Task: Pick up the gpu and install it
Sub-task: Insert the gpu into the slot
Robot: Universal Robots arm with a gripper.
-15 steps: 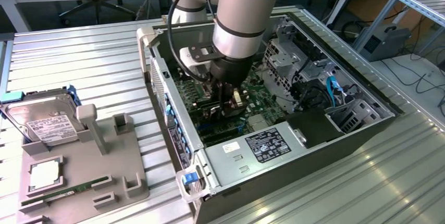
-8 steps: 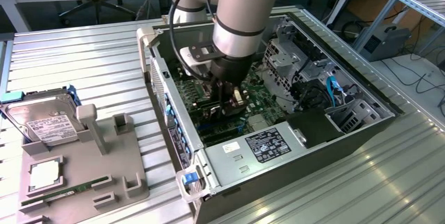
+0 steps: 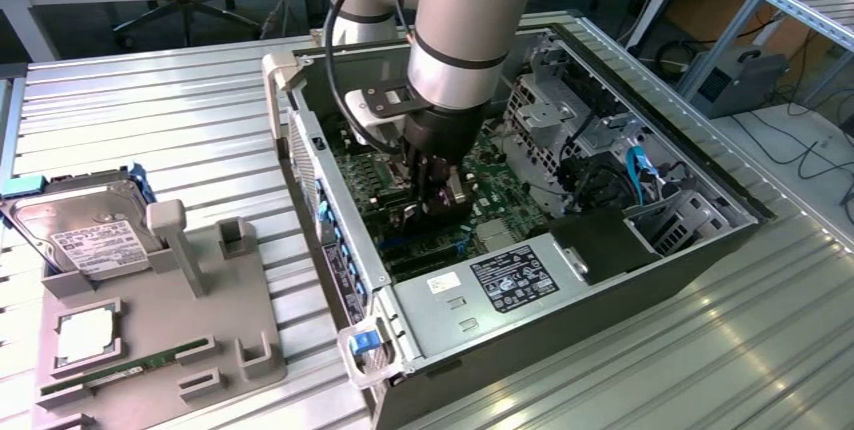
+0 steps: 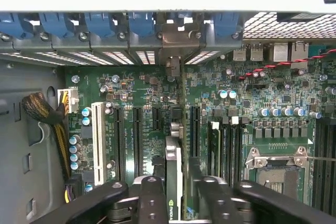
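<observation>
The gpu [image 4: 173, 182] is a thin dark card with a silver bracket and a green logo on its edge. It stands upright on edge over the motherboard's expansion slots [image 4: 137, 135], in line with the case's rear slot openings [image 4: 176, 38]. My gripper [image 4: 176, 203] straddles the card from above, one black jaw on each side of it. In the exterior view my gripper [image 3: 441, 205] reaches down into the open computer case [image 3: 694, 165], and the gpu [image 3: 454, 193] shows between its jaws just above the green motherboard [image 3: 501, 190].
Blue slot latches [image 4: 105, 24] line the case's rear wall. An empty CPU socket [image 4: 275, 169], RAM slots and a power cable bundle [image 4: 44, 111] surround the card. Outside the case, a grey fixture [image 3: 147, 320] holds a hard drive [image 3: 87, 230], a CPU and a RAM stick.
</observation>
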